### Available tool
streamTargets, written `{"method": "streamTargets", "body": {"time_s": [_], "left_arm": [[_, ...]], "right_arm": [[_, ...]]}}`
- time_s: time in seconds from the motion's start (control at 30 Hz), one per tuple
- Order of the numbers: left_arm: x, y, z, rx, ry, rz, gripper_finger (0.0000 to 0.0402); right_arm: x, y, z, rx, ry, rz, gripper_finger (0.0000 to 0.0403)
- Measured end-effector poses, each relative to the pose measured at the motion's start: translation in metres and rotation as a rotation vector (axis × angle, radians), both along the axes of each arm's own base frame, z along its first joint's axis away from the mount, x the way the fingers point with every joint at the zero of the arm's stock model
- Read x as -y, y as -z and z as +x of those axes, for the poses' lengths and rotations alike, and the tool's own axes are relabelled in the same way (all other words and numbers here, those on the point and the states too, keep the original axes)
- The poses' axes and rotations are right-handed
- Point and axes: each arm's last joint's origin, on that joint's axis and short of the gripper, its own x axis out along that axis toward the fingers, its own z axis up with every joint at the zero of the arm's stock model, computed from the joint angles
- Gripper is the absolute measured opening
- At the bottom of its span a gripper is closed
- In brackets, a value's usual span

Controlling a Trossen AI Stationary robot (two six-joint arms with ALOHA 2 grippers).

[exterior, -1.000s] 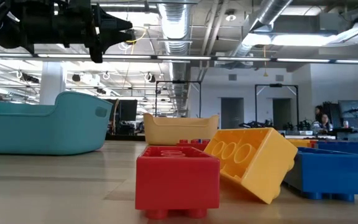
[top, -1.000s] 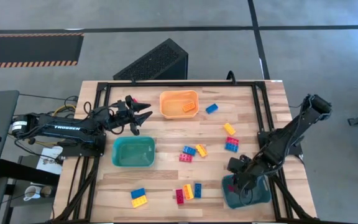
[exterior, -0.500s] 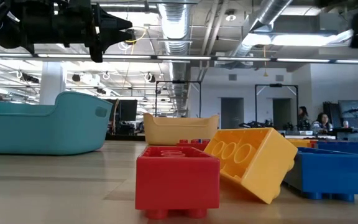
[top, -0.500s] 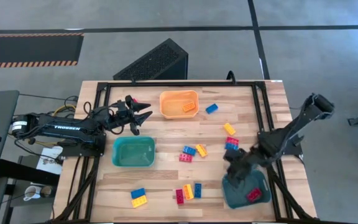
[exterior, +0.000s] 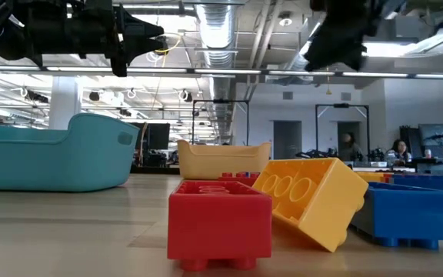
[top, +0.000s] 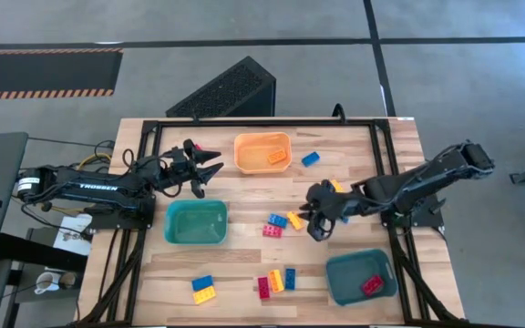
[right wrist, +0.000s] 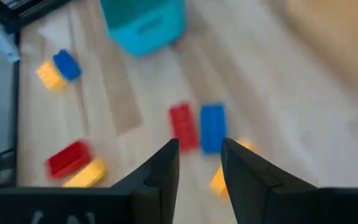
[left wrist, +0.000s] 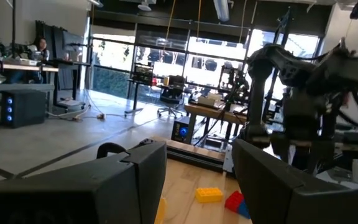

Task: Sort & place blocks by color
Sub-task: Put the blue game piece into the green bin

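Note:
Red, yellow and blue blocks lie scattered on the wooden table [top: 244, 196]. My right gripper [top: 315, 226] hangs open and empty over a mid-table cluster: a red block [right wrist: 183, 126], a blue block [right wrist: 212, 126] and a yellow block [right wrist: 219, 180]. One red block [top: 372, 284] lies in the dark teal bin [top: 340, 278] at the near right. An orange-red block [top: 277, 157] lies in the orange bin [top: 249, 146]. My left gripper [top: 206, 169] waits open and raised at the far left, holding nothing.
A lighter teal bin [top: 176, 223] stands left of centre. More blocks lie near the front edge [top: 276, 281], at the near left [top: 203, 289] and beside the orange bin [top: 310, 158]. A black frame [top: 376, 155] edges the table.
My right gripper has swung from above the dark teal bin at the near right toward the table's middle and far side, and now hangs over the mid-table cluster. A red block that the gripper covered a second ago now shows in that bin.

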Motion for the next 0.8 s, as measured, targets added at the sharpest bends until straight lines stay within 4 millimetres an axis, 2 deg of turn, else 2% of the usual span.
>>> {"method": "streamTargets", "body": {"time_s": [0.17,0.33,0.57,0.7,0.8], "left_arm": [[-0.001,0.001,0.0,-0.015,-0.022,0.01,0.0169],[-0.002,0.004,0.001,-0.037,-0.05,0.011,0.0169],[-0.002,0.006,0.003,-0.05,-0.059,0.012,0.0169],[-0.002,0.006,0.003,-0.051,-0.059,0.011,0.0169],[-0.002,0.006,0.003,-0.052,-0.059,0.011,0.0169]], "right_arm": [[0.008,-0.008,0.007,0.086,0.004,-0.084,0.0115],[0.018,0.006,0.005,0.049,0.034,-0.095,0.0107],[0.035,0.019,-0.015,0.033,0.099,-0.093,0.0107],[0.053,0.025,-0.03,-0.041,0.277,-0.099,0.0107],[0.065,0.036,-0.043,-0.165,0.41,-0.121,0.0107]]}}
